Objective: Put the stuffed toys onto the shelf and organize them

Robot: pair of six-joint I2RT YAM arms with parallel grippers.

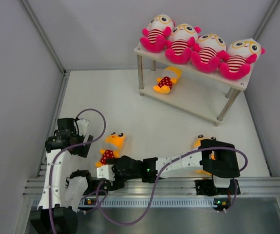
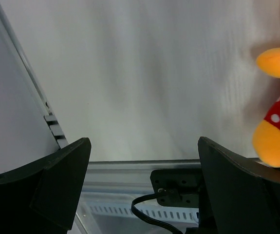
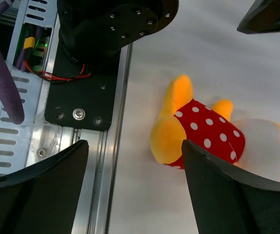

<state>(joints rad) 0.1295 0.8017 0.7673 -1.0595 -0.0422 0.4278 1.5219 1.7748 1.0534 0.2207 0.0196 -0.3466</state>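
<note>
The shelf stands at the back right. Four pink toys sit in a row on its top board. One yellow toy lies on the lower board. A second yellow toy lies on the table at the front left. A third is mostly hidden behind the right arm. My right gripper is open, low beside the second toy's legs, empty. My left gripper is open and empty, raised left of that toy, whose feet show at the right edge.
The aluminium rail with the arm bases runs along the near edge. A purple cable loops over the left arm. Grey walls close the table at the left, back and right. The right arm stretches leftward across the front.
</note>
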